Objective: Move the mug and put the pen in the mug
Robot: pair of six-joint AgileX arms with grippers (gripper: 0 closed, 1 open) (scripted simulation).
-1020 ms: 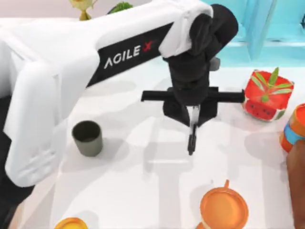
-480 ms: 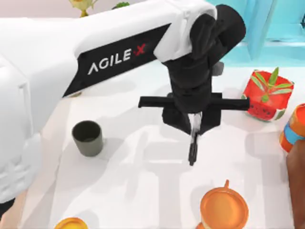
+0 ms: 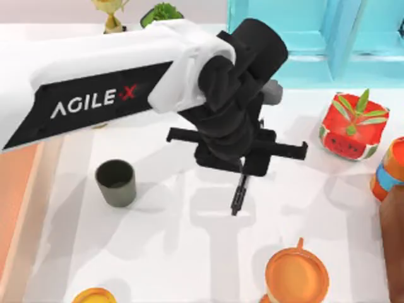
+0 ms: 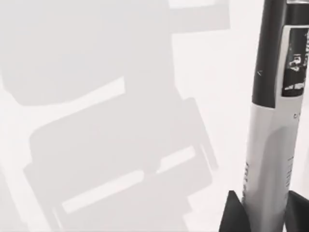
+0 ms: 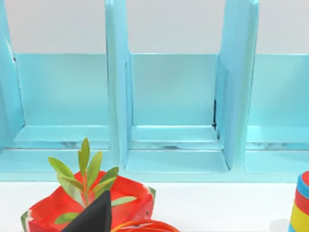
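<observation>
One white table point(image 3: 189, 252) | turquoise shelf point(image 5: 174, 96) behind | mug point(image 3: 116, 182) upright

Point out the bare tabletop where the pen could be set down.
Bare tabletop lies between the mug and the orange cup, below the left pincer gripping the pen. Crowded: the table's right edge, with the watermelon planter and striped can.

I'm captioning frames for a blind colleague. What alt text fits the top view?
The left gripper holds the pen nearly flat above the white table; the mug stands apart to its left.
</observation>
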